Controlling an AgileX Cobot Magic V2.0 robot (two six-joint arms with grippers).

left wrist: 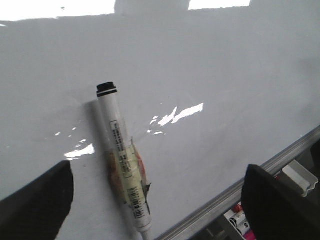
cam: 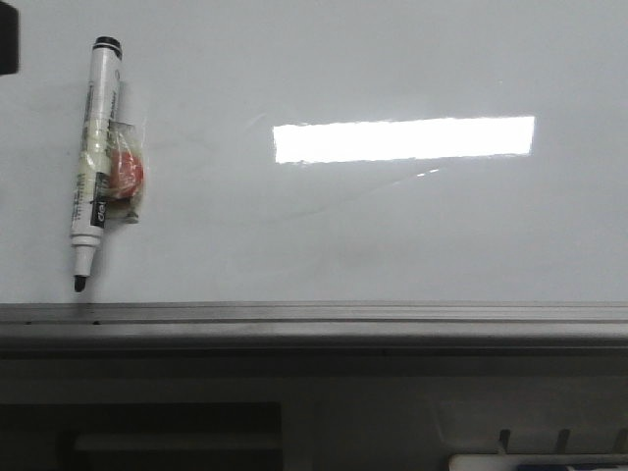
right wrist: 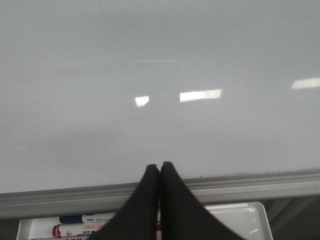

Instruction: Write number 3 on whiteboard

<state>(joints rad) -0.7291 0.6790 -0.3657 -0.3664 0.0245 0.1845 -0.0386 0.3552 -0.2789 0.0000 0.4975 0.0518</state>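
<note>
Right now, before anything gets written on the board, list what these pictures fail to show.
- Marker tip: cut off by the bottom edge of the left wrist view; visible only in front view.
- Red thing taped to the marker: blurred under tape, unidentifiable.
- Marker label print: too small to read.
- Pens in the tray below: partly hidden by the shut right end effector.
- Left end effector: only blurred fingertips show.

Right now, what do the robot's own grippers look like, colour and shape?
Left gripper: two dark, nearly black matte fingers with broad, rounded-angular ends, no markings or cables visible. Right gripper: two black fingers, smooth and tapering to narrow rounded tips, plain surface. The arms themselves are out of view.
</note>
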